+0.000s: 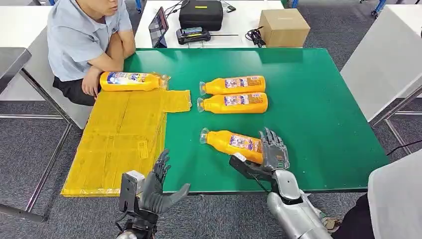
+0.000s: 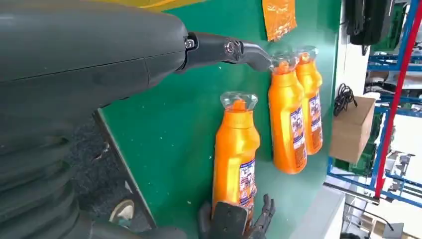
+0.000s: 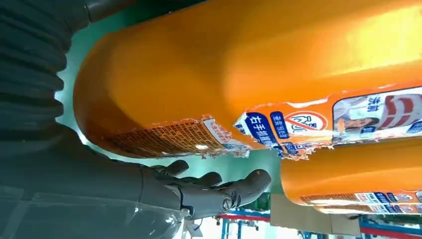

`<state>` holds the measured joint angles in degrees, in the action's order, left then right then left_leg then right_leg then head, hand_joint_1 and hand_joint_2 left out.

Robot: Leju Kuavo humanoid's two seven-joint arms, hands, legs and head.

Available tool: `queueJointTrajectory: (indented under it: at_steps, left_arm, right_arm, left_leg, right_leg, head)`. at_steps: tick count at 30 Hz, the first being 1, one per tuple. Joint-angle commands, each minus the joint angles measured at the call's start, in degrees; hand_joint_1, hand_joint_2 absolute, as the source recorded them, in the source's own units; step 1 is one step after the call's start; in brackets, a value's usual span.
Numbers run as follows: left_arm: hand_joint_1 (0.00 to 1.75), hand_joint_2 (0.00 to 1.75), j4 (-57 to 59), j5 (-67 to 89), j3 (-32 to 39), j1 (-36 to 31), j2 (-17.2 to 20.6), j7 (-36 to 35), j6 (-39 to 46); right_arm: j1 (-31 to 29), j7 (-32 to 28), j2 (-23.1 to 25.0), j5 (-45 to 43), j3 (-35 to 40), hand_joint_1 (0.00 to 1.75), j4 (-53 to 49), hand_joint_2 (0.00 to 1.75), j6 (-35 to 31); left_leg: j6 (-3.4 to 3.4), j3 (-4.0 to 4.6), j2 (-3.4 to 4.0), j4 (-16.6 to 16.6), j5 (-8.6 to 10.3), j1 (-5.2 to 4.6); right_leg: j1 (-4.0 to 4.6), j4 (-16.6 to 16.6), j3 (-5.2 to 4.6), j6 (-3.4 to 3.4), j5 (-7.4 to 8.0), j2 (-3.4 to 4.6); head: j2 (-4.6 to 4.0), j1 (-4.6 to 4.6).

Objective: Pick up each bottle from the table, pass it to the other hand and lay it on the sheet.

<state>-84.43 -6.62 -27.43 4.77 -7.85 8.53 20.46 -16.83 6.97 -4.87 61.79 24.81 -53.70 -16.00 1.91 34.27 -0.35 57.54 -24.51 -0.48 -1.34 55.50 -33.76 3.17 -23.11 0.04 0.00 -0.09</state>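
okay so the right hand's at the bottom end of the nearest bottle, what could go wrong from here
The right robot hand is at the base of the nearest bottle, far from its middle; if lifted from there, the bottle may tip or slip.

Two more bottles lie side by side just beyond it, so a swing could knock them.

A person's hand rests by the bottle at the yellow sheet; laying a bottle there could come close to it.

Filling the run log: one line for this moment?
right hand: at nearest bottle base | left hand: open | sheet: one bottle
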Motion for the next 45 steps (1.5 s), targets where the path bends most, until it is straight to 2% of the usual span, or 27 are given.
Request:
queueJointTrajectory:
  at_steps: [1, 9, 10, 11, 18, 19, 20, 25, 33, 37, 40, 43, 45]
  left_arm:
    - [0.00, 1.75, 3.42, -0.34, -1.57, -2.19, 1.43, -0.40, -0.96]
    - [0.00, 1.75, 4.24, -0.71, -1.83, -2.77, 1.36, -0.24, -1.38]
    - [0.00, 1.75, 4.39, -0.87, -1.90, -2.89, 1.37, -0.14, -1.63]
    - [0.00, 1.75, 4.43, -0.89, -1.91, -2.93, 1.36, -0.12, -1.66]
    - [0.00, 1.75, 4.64, -0.94, -1.92, -3.05, 1.33, -0.09, -1.71]
    - [0.00, 1.75, 4.61, -0.97, -1.93, -3.04, 1.36, -0.04, -1.74]
    - [0.00, 1.75, 4.62, -0.99, -1.95, -3.07, 1.35, 0.00, -1.77]
    - [0.00, 1.75, 5.70, -1.50, -2.04, -3.72, 1.22, 0.21, -2.35]
    - [0.00, 1.75, 6.68, -2.20, -2.32, -4.26, 1.25, 0.88, -3.00]
    - [0.00, 1.75, 7.05, -2.68, -2.31, -4.57, 1.20, 2.54, -2.84]
    - [0.00, 1.75, 7.23, -2.70, -2.34, -4.71, 1.17, 2.61, -2.83]
    - [0.00, 1.75, 7.88, -2.92, -1.76, -5.42, 0.36, 5.79, -1.53]
    - [0.00, 1.75, 9.22, -3.96, -1.41, -6.20, -0.07, 5.38, -1.22]
  right_arm:
    - [-2.85, -2.71, 1.04, -2.79, -3.16, 0.00, 11.61, 1.75, -1.54]
    - [-3.16, -6.69, 1.53, -6.18, -4.33, 0.00, 14.52, 1.75, 0.22]
    - [-3.16, -7.77, 1.47, -7.42, -4.66, 0.49, 14.48, 1.75, 1.29]
    - [-3.17, -7.92, 1.47, -7.66, -4.72, 0.86, 14.47, 1.75, 1.48]
    - [-3.19, -8.15, 1.28, -7.89, -4.72, 0.86, 14.48, 1.75, 1.80]
    - [-3.20, -8.35, 1.29, -8.21, -4.62, 1.50, 14.45, 1.75, 2.18]
    - [-3.12, -8.58, 1.21, -8.68, -4.64, 1.73, 14.47, 1.75, 2.65]
    - [-3.23, -10.22, 0.69, -11.36, -5.14, 1.75, 15.89, 1.75, 4.75]
    - [-2.12, -16.03, 1.28, -18.78, -7.89, 1.75, 15.41, 1.75, 6.59]
    - [-0.60, -22.63, 1.91, -26.45, -10.97, 1.75, 13.54, 1.75, 8.83]
    - [-0.43, -22.72, 1.82, -26.58, -10.77, 1.75, 13.34, 1.75, 9.07]
    - [1.03, -29.72, 2.37, -34.17, -12.81, 1.75, 10.53, 1.75, 12.59]
    - [1.64, -31.24, 2.59, -35.39, -12.78, 1.75, 8.95, 1.75, 12.32]
  left_leg:
    - [-0.10, -0.16, -0.04, -0.05, 0.02, 0.07]
    - [-0.08, -0.34, -0.09, -0.07, 0.05, 0.09]
    - [-0.04, -0.37, -0.05, -0.06, 0.05, 0.05]
    - [-0.10, -0.40, -0.08, -0.08, 0.06, 0.11]
    - [-0.09, -0.55, -0.03, -0.07, 0.06, 0.09]
    - [-0.07, -0.59, -0.02, -0.07, 0.05, 0.06]
    - [-0.10, -0.60, -0.03, -0.06, 0.05, 0.11]
    - [-0.08, -0.66, -0.09, -0.08, 0.04, 0.09]
    - [-0.15, -0.70, -0.09, -0.11, 0.04, 0.16]
    - [-0.15, -0.81, -0.03, -0.09, -0.03, 0.12]
    - [-0.21, -0.73, -0.09, -0.09, -0.02, 0.17]
    - [-0.17, -0.79, -0.03, -0.08, -0.04, 0.13]
    - [-0.24, -0.71, -0.10, -0.05, -0.04, 0.22]
  right_leg:
    - [0.08, -0.09, 0.18, -0.12, 0.02, -0.06]
    - [0.10, -0.11, 0.37, -0.16, 0.03, -0.12]
    - [0.05, -0.08, 0.37, -0.11, 0.04, -0.08]
    - [0.12, -0.14, 0.43, -0.18, 0.05, -0.13]
    - [0.11, -0.12, 0.54, -0.16, 0.06, -0.12]
    - [0.07, -0.10, 0.57, -0.13, 0.05, -0.10]
    - [0.12, -0.13, 0.59, -0.17, 0.06, -0.11]
    - [0.11, -0.14, 0.67, -0.15, 0.02, -0.16]
    - [0.18, -0.21, 0.74, -0.21, 0.04, -0.21]
    - [0.14, -0.15, 0.75, -0.17, 0.02, -0.06]
    - [0.20, -0.19, 0.72, -0.23, 0.03, -0.07]
    - [0.15, -0.14, 0.74, -0.18, 0.01, 0.02]
    - [0.26, -0.16, 0.71, -0.27, 0.01, -0.07]
  head:
    - [0.00, 0.00]
    - [0.00, 0.00]
    - [0.00, 0.00]
    - [0.00, 0.00]
    - [0.00, 0.00]
    - [0.00, 0.00]
    - [0.00, 0.02]
    - [0.00, 0.02]
    - [0.00, 0.02]
    - [0.00, 0.02]
    - [0.00, 0.00]
    - [0.00, 0.02]
    - [0.00, 0.02]
